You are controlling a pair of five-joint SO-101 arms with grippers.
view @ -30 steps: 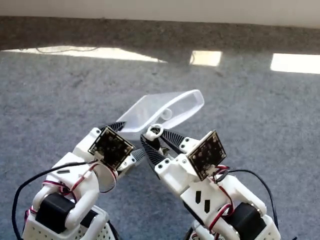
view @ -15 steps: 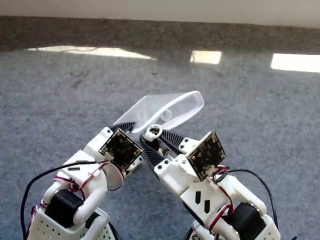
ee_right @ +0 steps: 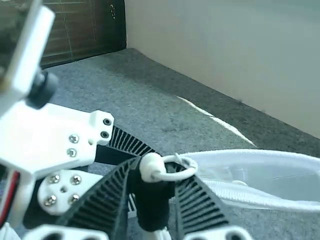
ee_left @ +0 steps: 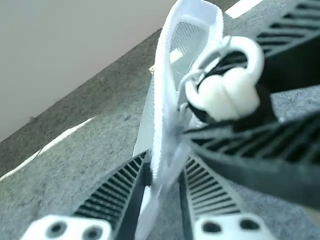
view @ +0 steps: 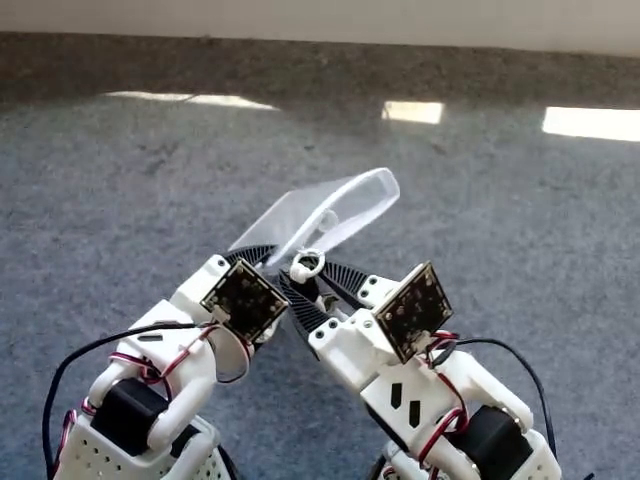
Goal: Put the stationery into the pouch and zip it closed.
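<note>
Pouch [view: 335, 210] (translucent), left end effector [ee_left: 162, 177] closing on it, apparently raised

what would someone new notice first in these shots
The clear pouch draws the eye first, held between the two arms at the middle of the grey table. The left end effector is closing on its near end, while the right end effector grips the white zip pull right beside it.

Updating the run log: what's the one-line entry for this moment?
left gripper: closing on pouch | right gripper: shut on zipper pull | pouch: held by its zipper pull
</note>
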